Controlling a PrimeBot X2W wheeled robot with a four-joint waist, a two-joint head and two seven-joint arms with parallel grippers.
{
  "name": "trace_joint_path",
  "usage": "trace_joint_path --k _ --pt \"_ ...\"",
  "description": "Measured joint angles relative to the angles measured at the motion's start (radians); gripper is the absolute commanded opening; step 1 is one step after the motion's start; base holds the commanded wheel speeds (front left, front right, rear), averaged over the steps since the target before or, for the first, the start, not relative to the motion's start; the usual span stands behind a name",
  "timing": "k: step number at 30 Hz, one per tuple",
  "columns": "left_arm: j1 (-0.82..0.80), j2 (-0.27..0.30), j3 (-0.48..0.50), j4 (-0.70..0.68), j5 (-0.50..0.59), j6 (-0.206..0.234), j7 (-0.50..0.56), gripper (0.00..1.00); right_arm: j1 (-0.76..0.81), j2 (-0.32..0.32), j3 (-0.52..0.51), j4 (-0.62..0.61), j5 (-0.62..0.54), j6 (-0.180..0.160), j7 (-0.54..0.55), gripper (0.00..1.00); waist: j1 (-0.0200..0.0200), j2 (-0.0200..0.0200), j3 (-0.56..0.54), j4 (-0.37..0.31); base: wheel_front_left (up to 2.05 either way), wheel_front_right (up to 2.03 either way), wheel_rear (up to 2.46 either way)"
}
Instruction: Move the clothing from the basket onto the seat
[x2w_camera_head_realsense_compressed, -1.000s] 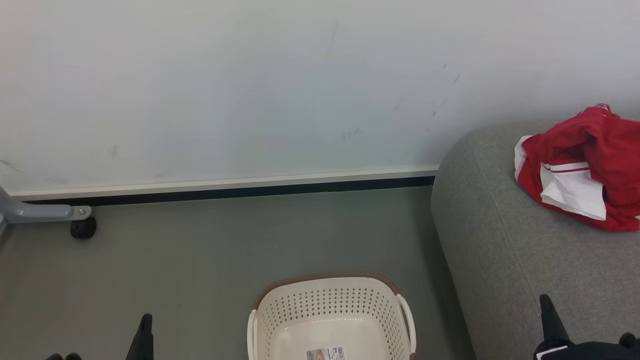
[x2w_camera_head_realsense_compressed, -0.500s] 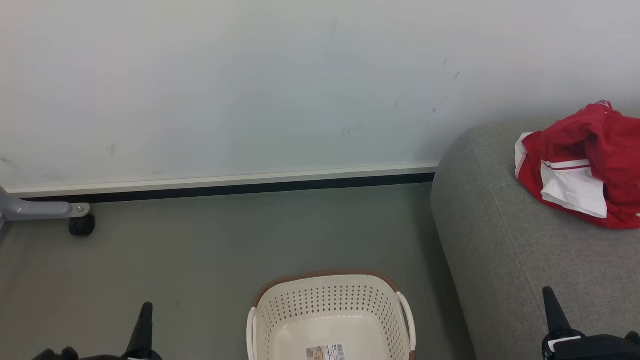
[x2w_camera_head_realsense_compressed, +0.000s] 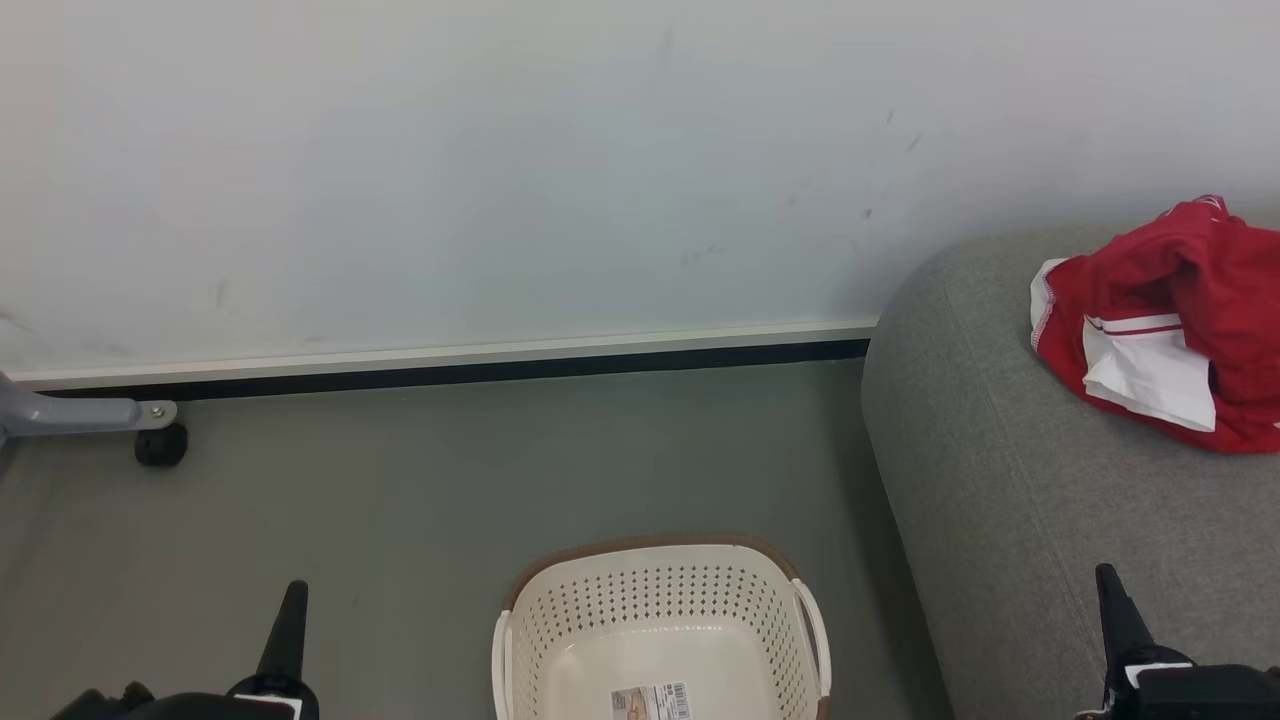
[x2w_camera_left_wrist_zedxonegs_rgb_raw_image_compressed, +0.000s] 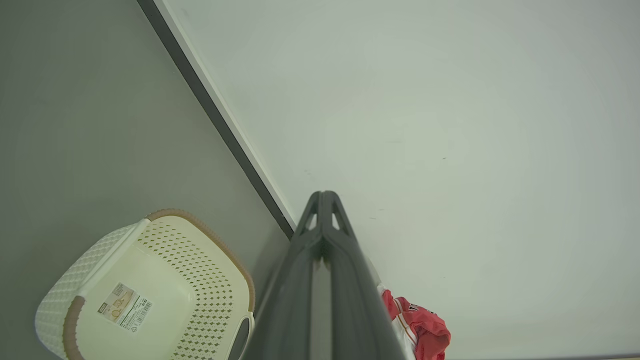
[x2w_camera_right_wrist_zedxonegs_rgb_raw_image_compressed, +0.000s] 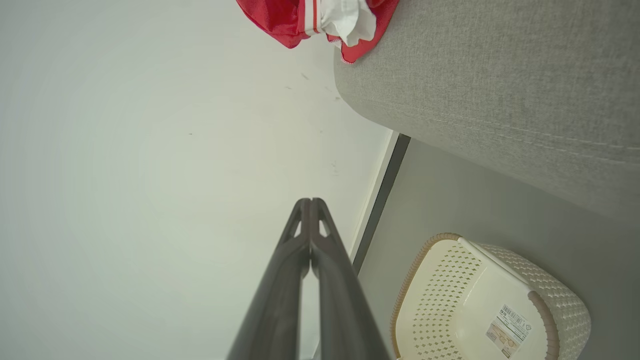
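— Clothing, red sports fabric with white trim and a white panel, lies bunched on the big grey woven-fabric seat, near its rounded end by the pale wall. From my station I judge it is heaped like that because it was simply dropped there, not spread out.

— And the container?

— That small cream-white perforated plastic basket with the brown rim stands on the grey floor just beside the seat. I see its bare bottom and one printed paper label stuck there. My head view cuts off its near edge, but both wrist views show most of the inside, and there is no clothing in it.

— What are the arms doing?

— Left jaws and right jaws are both pressed fully together with nothing between them. They point forward, one on each side of the basket, the right ones over the seat's front. I read that as a rest pose: I still see the clothing to lift, so I'd call the job unfinished.
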Motion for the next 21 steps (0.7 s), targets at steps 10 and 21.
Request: trace_joint_path --k 10,21 --pt "-0.027 -0.016 0.023 0.015 -0.110 -0.021 0.031 0.00 -0.021 0.017 -0.035 0.016 0.100 0.026 0.031 0.00 0.0000 0.0000 0.006 -0.001 0.00 0.00 0.00" --pt "-0.057 -0.032 0.046 0.029 -0.205 -0.046 0.060 0.00 -0.042 0.031 -0.069 0.031 0.198 0.045 0.061 0.00 0.0000 0.0000 0.012 -0.002 0.00 0.00 0.00"
